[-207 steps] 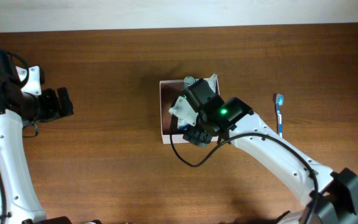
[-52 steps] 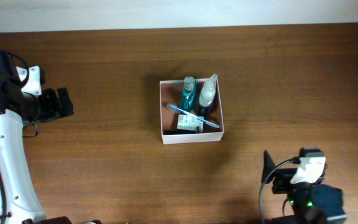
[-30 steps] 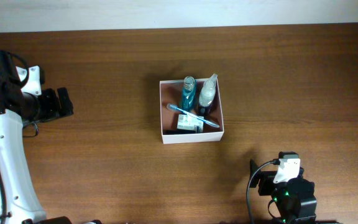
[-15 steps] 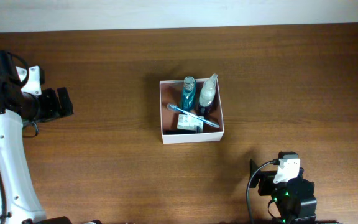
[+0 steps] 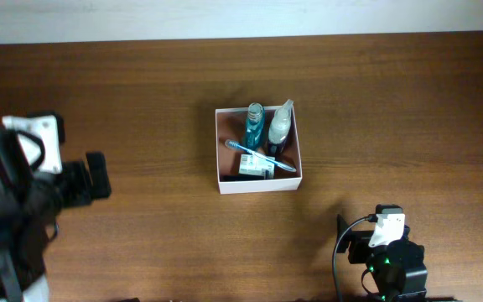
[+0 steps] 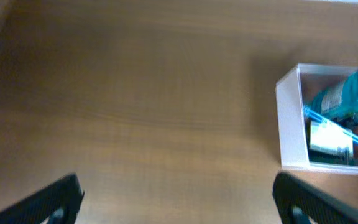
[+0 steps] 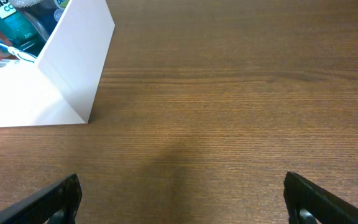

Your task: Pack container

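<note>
The container (image 5: 220, 151), a square white-walled box with a pinkish-brown inside, sits at the table's middle. It holds a teal bottle (image 5: 253, 126), a white-capped bottle (image 5: 279, 126), a blue toothbrush (image 5: 261, 156) and a small white tube (image 5: 255, 170). The box also shows in the left wrist view (image 6: 288, 118) and the right wrist view (image 7: 73, 62). My left gripper (image 5: 99, 176) is open and empty, well left of the box; its jaws (image 6: 179, 199) show wide apart. My right gripper (image 5: 346, 239) is open and empty at the front right; its jaws (image 7: 182, 196) are over bare wood.
The table is dark brown wood (image 5: 392, 109). Its far edge meets a pale wall along the top of the overhead view. My right arm's base (image 5: 392, 268) sits at the front edge.
My left arm has risen, nearer the camera and blurred with motion. My right arm had drawn back from the box to the front right and now holds still.
</note>
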`<control>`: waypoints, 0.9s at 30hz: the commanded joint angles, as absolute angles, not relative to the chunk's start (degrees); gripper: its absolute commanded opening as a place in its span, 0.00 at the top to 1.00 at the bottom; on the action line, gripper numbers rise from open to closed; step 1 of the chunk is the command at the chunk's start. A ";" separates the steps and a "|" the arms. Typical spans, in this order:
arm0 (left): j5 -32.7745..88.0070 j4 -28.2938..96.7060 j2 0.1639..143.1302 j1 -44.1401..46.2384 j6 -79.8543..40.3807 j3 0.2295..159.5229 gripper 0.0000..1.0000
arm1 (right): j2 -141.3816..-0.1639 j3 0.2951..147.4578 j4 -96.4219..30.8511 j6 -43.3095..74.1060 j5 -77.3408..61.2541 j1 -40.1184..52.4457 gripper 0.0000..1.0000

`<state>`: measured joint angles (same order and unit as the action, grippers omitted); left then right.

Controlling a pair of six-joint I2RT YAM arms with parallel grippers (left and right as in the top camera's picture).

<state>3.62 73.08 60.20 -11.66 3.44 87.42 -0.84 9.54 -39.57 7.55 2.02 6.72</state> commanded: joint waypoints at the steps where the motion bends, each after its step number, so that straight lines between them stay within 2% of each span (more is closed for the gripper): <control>1: 5.91 58.94 52.73 -9.39 4.36 72.47 0.00 | -0.21 9.10 -39.62 7.99 1.91 6.31 0.01; 4: 9.32 42.74 41.76 -6.79 4.36 54.81 0.00 | -0.21 9.10 -39.62 8.01 1.91 6.28 0.01; 8: 11.07 31.44 29.43 -6.52 4.34 37.98 0.00 | -0.21 9.10 -39.62 7.99 1.91 6.28 0.01; 17: 12.69 29.10 9.63 -5.78 4.34 18.65 0.00 | -0.21 9.10 -39.62 7.99 1.91 6.31 0.01; 27: 14.04 28.67 0.25 -2.50 4.32 8.47 0.00 | -0.21 9.10 -39.62 7.99 1.91 6.31 0.02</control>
<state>12.69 29.30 2.42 -2.74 3.62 11.00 -0.62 9.52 -39.62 7.55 1.98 6.72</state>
